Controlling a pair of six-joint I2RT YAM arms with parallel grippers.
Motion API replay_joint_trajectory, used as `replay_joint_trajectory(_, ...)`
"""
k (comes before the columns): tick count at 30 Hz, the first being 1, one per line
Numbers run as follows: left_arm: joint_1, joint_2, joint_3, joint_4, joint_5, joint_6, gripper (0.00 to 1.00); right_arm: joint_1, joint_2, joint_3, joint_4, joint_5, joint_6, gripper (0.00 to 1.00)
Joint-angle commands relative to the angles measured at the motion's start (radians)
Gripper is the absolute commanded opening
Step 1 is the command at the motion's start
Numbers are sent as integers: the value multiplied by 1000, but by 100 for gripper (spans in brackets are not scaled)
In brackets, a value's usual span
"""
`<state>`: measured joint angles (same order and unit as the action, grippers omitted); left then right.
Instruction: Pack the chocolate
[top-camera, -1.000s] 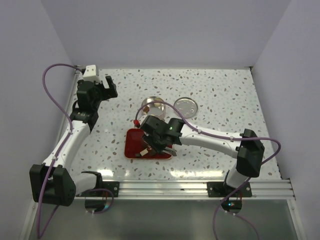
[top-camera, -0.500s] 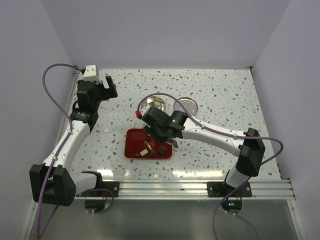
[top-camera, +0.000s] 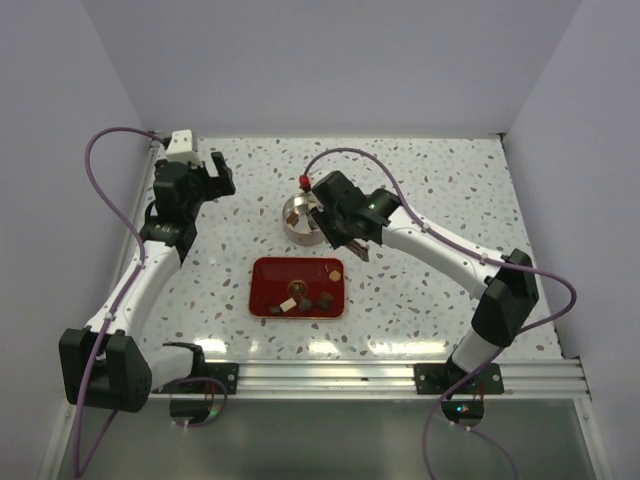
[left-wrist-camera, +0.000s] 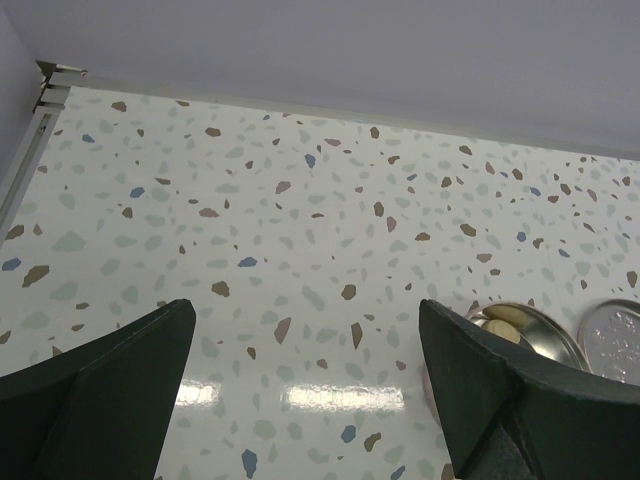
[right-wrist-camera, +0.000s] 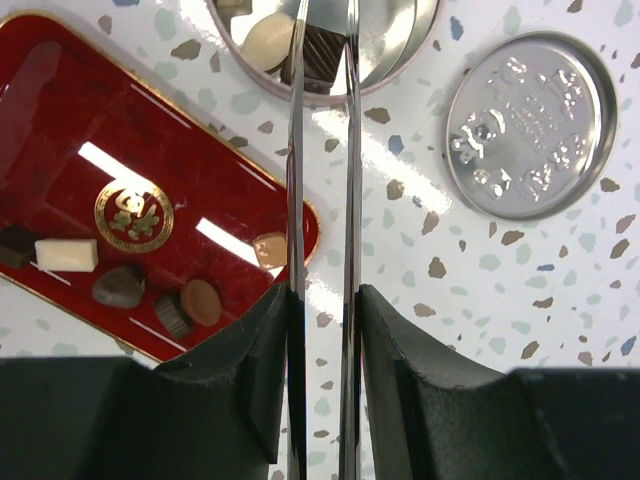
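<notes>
The right gripper (right-wrist-camera: 322, 320) has its fingers (right-wrist-camera: 255, 360) pressed in narrow on the long metal tweezers (right-wrist-camera: 296, 200), whose two blades run straight out ahead of the fingertips, close together and nearly parallel. Far out from the fingers, between those blades, sits a dark chocolate piece (right-wrist-camera: 322, 55), pinched over the open mouth of the round tin (right-wrist-camera: 395, 40); whether it touches the tin's floor cannot be told. Just to the left of the blades, inside the tin, lies a cream piece (right-wrist-camera: 267, 40). To the right of the blades and ahead of the fingertips the tin's lid (right-wrist-camera: 527, 123) lies flat on the speckled table (right-wrist-camera: 560, 300), apart from the tin. To the left of the fingers lies the red tray (right-wrist-camera: 150, 130), bearing loose pieces: a white block (right-wrist-camera: 67, 254), a grey-brown rounded piece (right-wrist-camera: 118, 285), a dark cup-shaped piece (right-wrist-camera: 172, 312), a light brown disc (right-wrist-camera: 203, 300) touching it, and a caramel piece (right-wrist-camera: 268, 250) just beside the left blade. The left gripper (left-wrist-camera: 300, 390) hangs well apart from all this, its fingers (left-wrist-camera: 110, 390) spread wide with only bare table between them; the tin shows just beyond its right-hand finger
</notes>
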<state>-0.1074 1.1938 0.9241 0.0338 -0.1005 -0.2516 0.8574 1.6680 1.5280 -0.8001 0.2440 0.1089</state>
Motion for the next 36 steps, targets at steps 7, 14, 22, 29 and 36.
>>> replay_joint_trajectory(7, -8, 1, 44, 6, -16, -3, 100, -64, 44, 145, 65, -23, -66, 35)
replay_joint_trajectory(14, -8, 4, 48, 2, -19, 2, 100, -72, 78, 166, 56, -35, -78, 50)
replay_joint_trajectory(22, -8, 6, 50, 2, -15, 2, 100, -72, 42, 141, 52, -46, -71, 49)
replay_joint_trajectory(29, -8, 6, 48, 2, -15, 0, 100, -67, -57, 32, 26, -83, -26, 47)
replay_joint_trajectory(36, -8, 10, 47, 3, -11, -5, 100, 55, -207, -109, -44, -91, 83, 47)
